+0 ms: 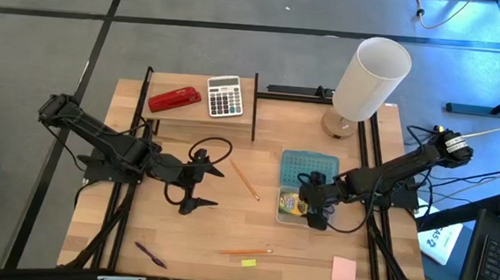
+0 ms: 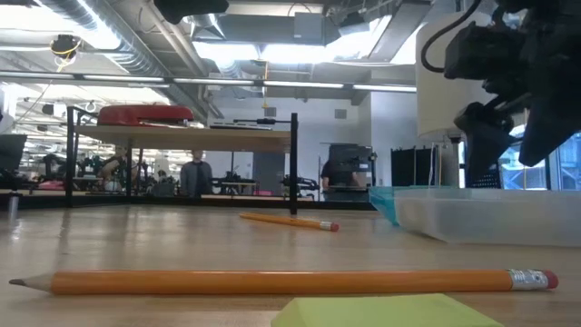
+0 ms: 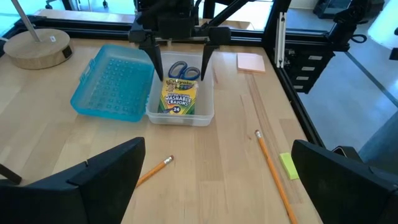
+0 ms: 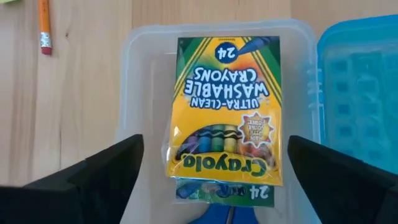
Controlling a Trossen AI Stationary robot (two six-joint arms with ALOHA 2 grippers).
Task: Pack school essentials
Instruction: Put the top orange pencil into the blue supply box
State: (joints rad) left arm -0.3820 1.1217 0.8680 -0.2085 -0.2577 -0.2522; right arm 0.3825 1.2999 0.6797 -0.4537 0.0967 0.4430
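Observation:
A clear plastic box (image 1: 291,215) stands on the table's right half. In it the yellow-green crayon box (image 4: 224,118) lies flat. The blue-handled scissors (image 3: 184,70) lie at one end of it. My right gripper (image 4: 214,143) hangs open just above the box (image 3: 181,59), with nothing between its fingers. My left gripper (image 1: 195,200) waits open over the table's middle left. Two orange pencils (image 1: 245,181) (image 1: 244,252), the purple pen (image 1: 151,255), the yellow piece (image 1: 248,263) and the pink note pad (image 1: 343,270) lie flat on the table.
The box's blue lid (image 1: 305,169) lies on the far side of the box, against it. A low shelf at the back holds a red stapler (image 1: 175,99) and a grey calculator (image 1: 225,96). A white lamp (image 1: 371,78) on a round wooden base stands at the back right.

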